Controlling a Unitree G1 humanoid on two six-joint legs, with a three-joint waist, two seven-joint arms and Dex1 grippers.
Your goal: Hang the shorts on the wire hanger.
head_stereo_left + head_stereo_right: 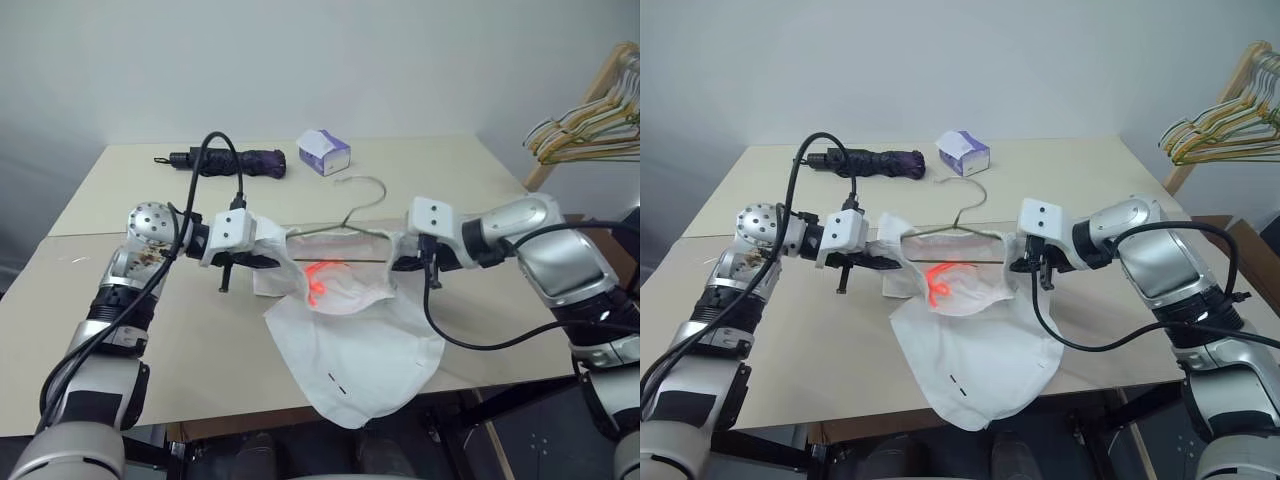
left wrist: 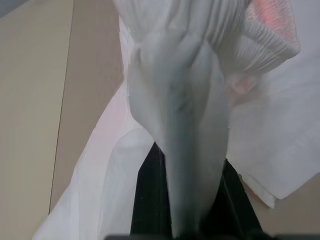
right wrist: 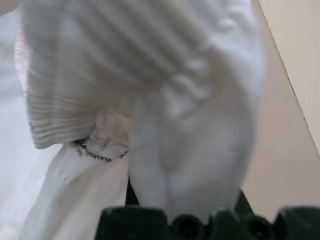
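Observation:
The white shorts (image 1: 360, 350) hang stretched between my two grippers just above the table, their lower part lying on the tabletop and drooping over its front edge. My left gripper (image 1: 268, 260) is shut on the left end of the gathered waistband (image 2: 200, 75). The right gripper (image 1: 400, 262) is shut on the waistband's right end (image 3: 190, 150). A thin wire hanger (image 1: 365, 210) is held up off the table with its body inside the shorts, hook pointing away from me, with its lower bar showing through the open waistband. A bright red-orange part of the shorts shows inside the waistband.
A folded dark umbrella (image 1: 235, 160) and a white-and-purple tissue box (image 1: 324, 152) lie at the far side of the beige table (image 1: 120, 330). A bunch of hangers on a wooden rack (image 1: 590, 125) stands beyond the table's right edge.

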